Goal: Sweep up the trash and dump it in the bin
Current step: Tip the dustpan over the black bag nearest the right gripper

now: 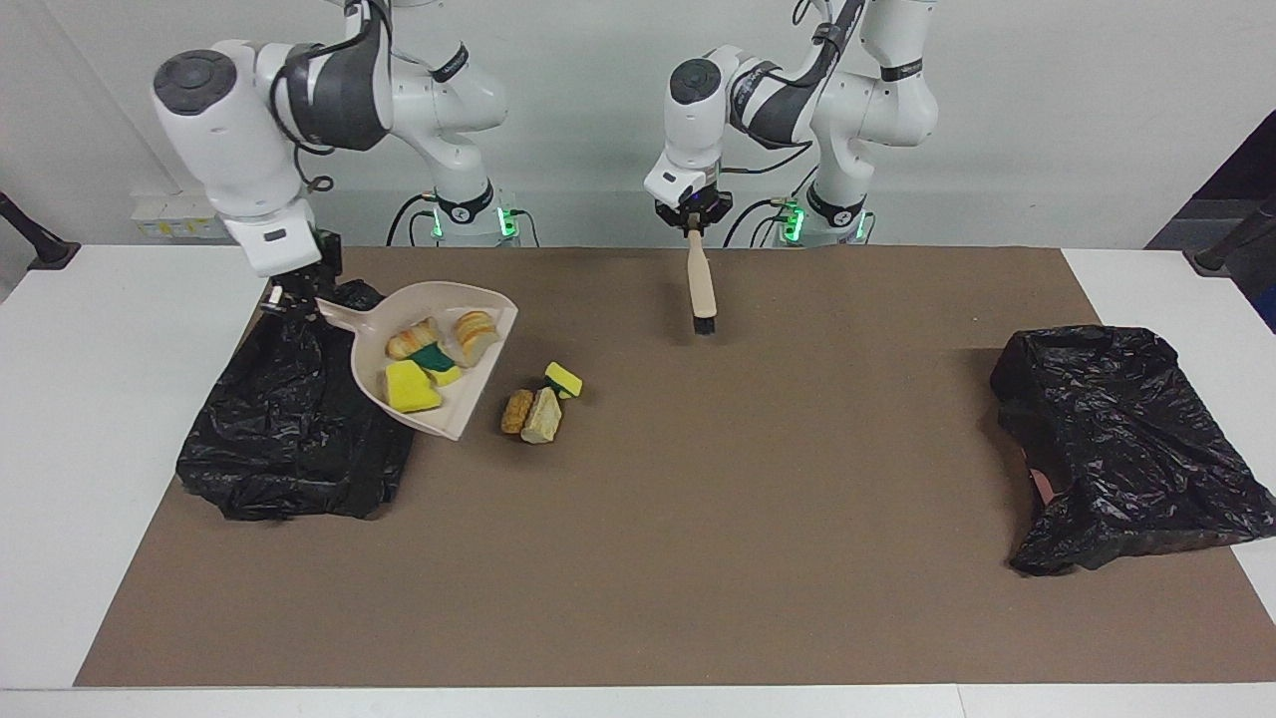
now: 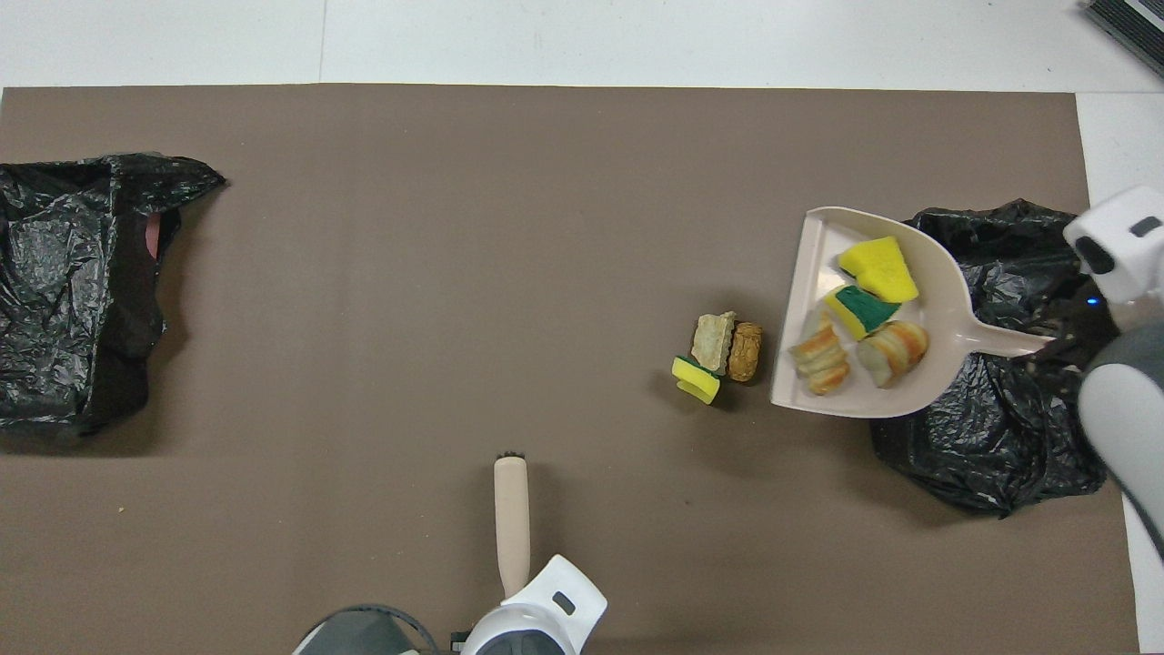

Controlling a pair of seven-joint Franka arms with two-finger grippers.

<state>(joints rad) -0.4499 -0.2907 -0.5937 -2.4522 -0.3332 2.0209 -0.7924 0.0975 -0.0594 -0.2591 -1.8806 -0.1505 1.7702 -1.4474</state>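
Toward the right arm's end of the brown mat [image 1: 698, 558], we see the beige dustpan [image 1: 469, 414] lifted and tilted, its handle clamped in the right gripper [image 1: 289, 291] over a black bin bag [image 1: 289, 429] that lies crumpled on the mat. Four pieces of the trash ride in the pan: a large yellow sponge chunk [image 1: 411, 388], a yellow-and-green sponge chunk [image 1: 436, 360], and two orange-brown bread-like pieces [image 1: 411, 340] [image 1: 475, 331] higher up in the pan. Three more lumps sit on the mat just beside the pan's open lip, huddled and touching one another: a brown bread-like piece [image 1: 516, 410], a pale beige rock-like piece [image 1: 542, 416] and a small yellow-and-green sponge chunk [image 1: 564, 379]. The left gripper [image 1: 695, 221] hangs over the mat's edge nearest the robots, near the middle of the table, closed on the top of a small hand brush [image 1: 700, 284] whose pale handle reaches out over the mat and whose dark bristles are at or just above the mat. Between the brush and the three loose lumps the mat is bare. A second black bin bag [image 1: 1126, 449] lies at the left arm's end of the mat, well apart from everything else, with something pink showing at its opening. White table [image 1: 90, 449] borders the mat at both ends.
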